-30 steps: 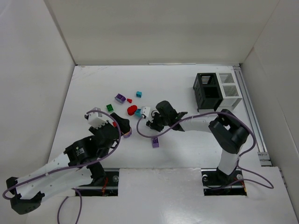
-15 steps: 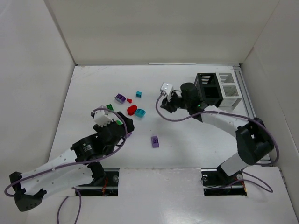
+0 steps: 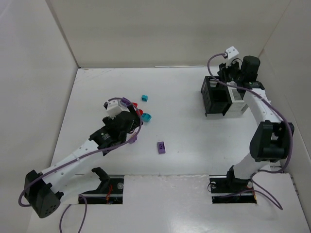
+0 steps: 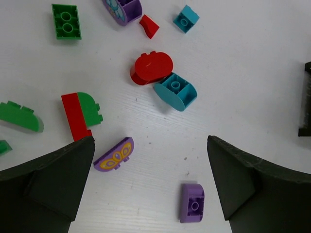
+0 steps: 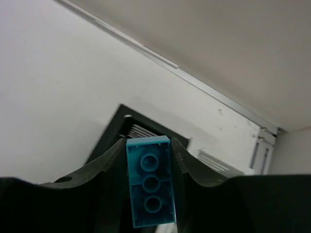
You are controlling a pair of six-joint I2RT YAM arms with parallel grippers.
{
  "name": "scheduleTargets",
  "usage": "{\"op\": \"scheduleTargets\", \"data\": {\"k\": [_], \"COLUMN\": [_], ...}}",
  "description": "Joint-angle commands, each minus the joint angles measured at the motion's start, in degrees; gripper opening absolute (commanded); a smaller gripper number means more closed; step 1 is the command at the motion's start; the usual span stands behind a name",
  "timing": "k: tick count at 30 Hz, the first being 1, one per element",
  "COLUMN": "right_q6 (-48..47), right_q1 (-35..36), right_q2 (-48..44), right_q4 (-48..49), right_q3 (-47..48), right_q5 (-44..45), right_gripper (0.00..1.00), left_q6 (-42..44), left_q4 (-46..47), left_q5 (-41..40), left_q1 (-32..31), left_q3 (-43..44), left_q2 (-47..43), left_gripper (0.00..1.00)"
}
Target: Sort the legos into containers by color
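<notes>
Right wrist view is the interesting one: the right tool (image 5: pixel 148 160) is clamped on a teal brick (image 5: pixel 149 182), one finger (image 5: pixel 114 165) on each long side and three round sockets facing the camera. Past the brick you can see the open top of the black container (image 5: pixel 129 128).

From the top camera, that right tool (image 3: pixel 229 72) is raised at the back edge of the containers (image 3: pixel 212 104), where a black bin sits right next to a white bin (image 3: pixel 239 102) in the far right corner of the bench (image 3: pixel 184 136).

The left tool (image 4: pixel 150 179) is spread wide with nothing in it, hovering over the loose legos. Between and ahead of its fingers:
- red rounded piece (image 4: pixel 151 67) touching a teal rounded one (image 4: pixel 176 91)
- purple half-round with a butterfly print (image 4: pixel 114 154) just beside the left finger (image 4: pixel 48 184)
- purple brick (image 4: pixel 192 203) near the right finger
- red-and-green piece (image 4: pixel 80 114) and green half-round (image 4: pixel 19 116) off to the left
- green brick (image 4: pixel 66 21), small red wedge (image 4: pixel 149 26) and small teal brick (image 4: pixel 186 18) farther out
</notes>
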Motion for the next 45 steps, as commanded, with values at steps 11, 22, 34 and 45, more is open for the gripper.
{"op": "scheduleTargets", "data": {"k": [11, 22, 34, 45], "right_q6": [-1.4, -1.9, -0.1, 1.6], "right_q1": [-10.1, -11.3, -11.3, -7.3], "right_q2": [15.6, 18.2, 4.7, -13.1], "right_q4": [-4.2, -4.8, -1.8, 1.1], "right_q3": [16.4, 18.3, 5.4, -12.2], "right_q5": [-1.7, 0.2, -2.1, 1.4], "right_gripper": [0.27, 0.58, 1.0, 1.0], "left_q6": [11.9, 12.4, 14.7, 1.0], "left_q4": [6.9, 7.4, 11.3, 2.6], "left_q5": [8.6, 10.3, 14.2, 16.1], "left_q1": [6.1, 6.6, 7.2, 9.4], "left_q3": [9.3, 11.8, 12.8, 24.3], "left_q2": [15.0, 21.6, 28.7, 40.6], "left_gripper": [1.0, 1.0, 1.0, 1.0]}}
